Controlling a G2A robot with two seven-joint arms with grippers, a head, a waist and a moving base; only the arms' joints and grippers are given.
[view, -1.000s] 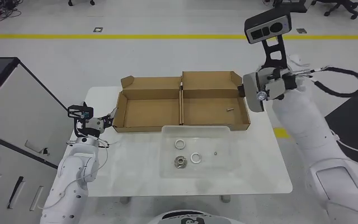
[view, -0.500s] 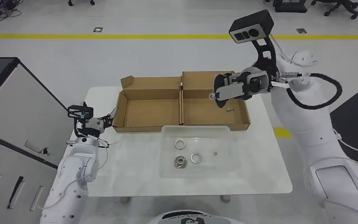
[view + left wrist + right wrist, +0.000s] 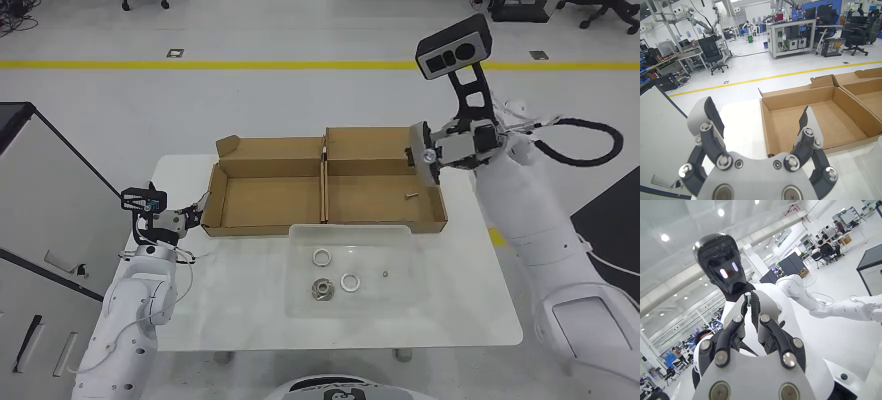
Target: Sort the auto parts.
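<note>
**Right hand raised with a screw; left hand low and spread wide**

In the top view we find the right arm (image 3: 510,200) bent upward at the 2 o'clock corner of the table (image 3: 460,300). Its wrist sits above the far outer corner of the right cardboard box (image 3: 365,205). The right wrist view resolves the grip. The right hand (image 3: 749,298) is tipped up and away from the table, its fingers narrowed onto a small silvery screw (image 3: 748,299) pinched at their very tips.

The left arm (image 3: 140,300) lies low at 9 o'clock. Through its wrist view we see the left hand (image 3: 758,111) spread wide, aimed at the near corner of the left cardboard box (image 3: 838,121). That view also shows the box's inner walls and its upright end flap.

The top view supplies the layout. The two boxes stand side by side toward 12 o'clock, meeting along a shared wall. A clear tray (image 3: 390,295) sits just in front of them, toward 6 o'clock. In the tray we count two white rings (image 3: 322,257) (image 3: 351,282), a grey toothed part (image 3: 322,290) and a tiny dark piece (image 3: 386,270). A loose bolt (image 3: 410,195) lies on the floor of the right box, toward its 3 o'clock side.
</note>
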